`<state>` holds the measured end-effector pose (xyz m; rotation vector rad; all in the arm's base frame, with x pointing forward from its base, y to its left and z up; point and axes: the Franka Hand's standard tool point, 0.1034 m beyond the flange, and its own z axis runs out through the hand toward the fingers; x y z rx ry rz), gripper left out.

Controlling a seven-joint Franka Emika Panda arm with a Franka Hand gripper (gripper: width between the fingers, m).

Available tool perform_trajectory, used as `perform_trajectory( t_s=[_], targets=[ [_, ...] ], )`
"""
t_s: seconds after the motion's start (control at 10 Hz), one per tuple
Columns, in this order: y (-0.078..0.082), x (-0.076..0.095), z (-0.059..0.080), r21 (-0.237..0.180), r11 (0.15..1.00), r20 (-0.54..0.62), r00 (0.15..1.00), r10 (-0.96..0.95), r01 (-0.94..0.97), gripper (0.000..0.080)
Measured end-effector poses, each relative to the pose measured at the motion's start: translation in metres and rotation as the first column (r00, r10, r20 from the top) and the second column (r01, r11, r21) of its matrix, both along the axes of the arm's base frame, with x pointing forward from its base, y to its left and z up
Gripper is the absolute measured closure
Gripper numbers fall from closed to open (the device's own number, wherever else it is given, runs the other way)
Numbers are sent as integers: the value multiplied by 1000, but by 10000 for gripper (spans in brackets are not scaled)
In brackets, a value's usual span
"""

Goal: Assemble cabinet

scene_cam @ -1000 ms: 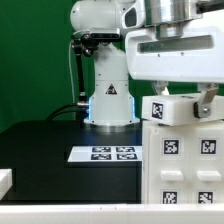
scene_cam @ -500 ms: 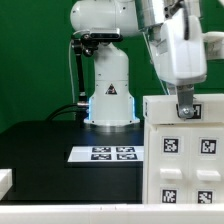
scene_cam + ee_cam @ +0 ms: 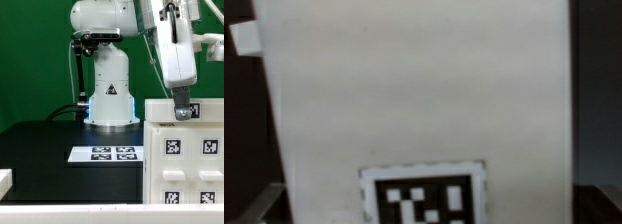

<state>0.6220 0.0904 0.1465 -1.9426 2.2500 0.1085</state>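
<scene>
The cabinet [image 3: 160, 165], a large white box with square tags on its front, stands at the exterior view's right. A white top piece [image 3: 160, 108] lies flat across its top. My gripper [image 3: 183, 110] comes straight down from above. One dark finger [image 3: 183, 106] lies against the front edge of the top piece, over a tag there, and the other finger is hidden behind it. The jaws stand closed across that piece. The wrist view is filled by a white surface [image 3: 420, 90] with one tag [image 3: 423, 195]; grey finger edges show at its lower corners.
The marker board [image 3: 103, 153] lies flat on the black table in front of the arm's white base [image 3: 108, 95]. A small white part [image 3: 5, 182] sits at the exterior view's lower left edge. A green wall stands behind.
The gripper has turned less than a quarter turn from one second ago, and the top piece turned with it and now sits square on the cabinet. Since half a second ago both have turned a little further.
</scene>
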Motion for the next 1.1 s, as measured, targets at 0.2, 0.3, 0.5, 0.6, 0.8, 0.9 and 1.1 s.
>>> perform_trajectory(
  t_s=[0.2, 0.3, 0.5, 0.6, 0.8, 0.9, 1.1],
  targets=[
    [3, -1, 7, 5, 998, -8, 998, 57, -57, 151],
    [5, 2, 22, 13, 997, 2, 997, 81, -81, 150],
    [6, 3, 24, 3, 978, 23, 978, 209, -209, 150],
    [6, 2, 23, -9, 953, 37, 952, 303, -303, 150],
    [7, 2, 24, -27, 900, 58, 898, 437, -436, 150],
    [10, 1, 27, -54, 821, 47, 820, 570, -568, 150],
    [19, 2, 33, -116, 599, 54, 598, 800, -792, 150]
  ],
)
